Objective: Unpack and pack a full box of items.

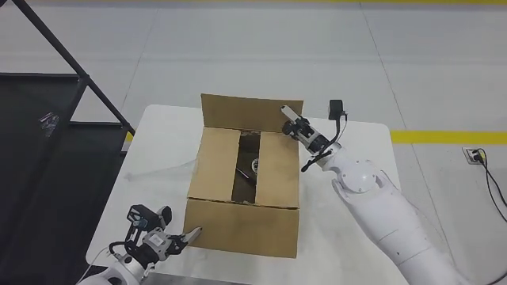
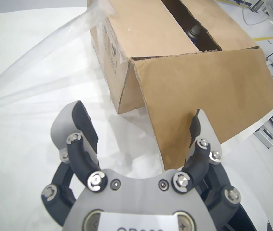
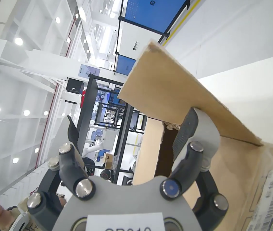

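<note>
A brown cardboard box (image 1: 214, 166) stands mid-table, its two long flaps nearly shut with a narrow gap (image 1: 248, 168) where dark items show. The far flap (image 1: 252, 112) stands upright and the near flap (image 1: 242, 229) hangs down the front. My left gripper (image 1: 186, 240) is open at the near flap's left corner; in the left wrist view the near flap's (image 2: 199, 85) edge runs between the left gripper's (image 2: 139, 121) fingers, unclamped. My right gripper (image 1: 305, 138) is open at the box's far right corner, one finger (image 3: 187, 126) against the far flap (image 3: 175, 97). A dark bottle (image 2: 194, 31) sits in the gap.
A strip of clear tape (image 2: 54, 39) trails from the box's left side across the white table (image 1: 150, 166). A small black device (image 1: 337, 111) is mounted on my right arm's wrist. A black metal rack (image 1: 47, 127) stands left of the table.
</note>
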Robot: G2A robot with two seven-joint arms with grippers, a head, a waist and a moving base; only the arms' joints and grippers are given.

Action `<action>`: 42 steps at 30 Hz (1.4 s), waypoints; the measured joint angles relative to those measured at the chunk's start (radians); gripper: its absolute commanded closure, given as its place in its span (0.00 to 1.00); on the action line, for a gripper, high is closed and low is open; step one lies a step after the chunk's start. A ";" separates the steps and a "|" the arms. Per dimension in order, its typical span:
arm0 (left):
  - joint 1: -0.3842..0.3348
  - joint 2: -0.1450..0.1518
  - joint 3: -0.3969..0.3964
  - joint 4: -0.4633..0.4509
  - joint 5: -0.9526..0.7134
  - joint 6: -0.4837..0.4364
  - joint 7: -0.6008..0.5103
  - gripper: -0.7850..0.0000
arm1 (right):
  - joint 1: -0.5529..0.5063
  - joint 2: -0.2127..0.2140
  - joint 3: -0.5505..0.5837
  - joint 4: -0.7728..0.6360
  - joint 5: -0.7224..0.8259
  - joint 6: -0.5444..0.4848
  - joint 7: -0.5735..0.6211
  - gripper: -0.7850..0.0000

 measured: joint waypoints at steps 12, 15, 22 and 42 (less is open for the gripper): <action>0.026 0.002 -0.030 -0.004 -0.027 0.017 0.047 0.00 | 0.008 -0.006 0.001 0.022 0.017 -0.029 0.026 0.00; 0.033 0.003 -0.038 -0.002 -0.081 -0.008 0.043 0.00 | 0.008 -0.006 0.001 0.022 0.017 -0.029 0.026 0.00; 0.007 0.010 -0.055 0.005 -0.142 -0.047 -0.021 0.00 | 0.019 -0.026 -0.006 0.000 0.019 0.055 -0.042 0.00; -0.005 0.012 -0.017 0.035 -0.069 -0.013 0.007 0.00 | 0.258 -0.196 -0.132 0.424 0.021 0.160 -0.160 0.00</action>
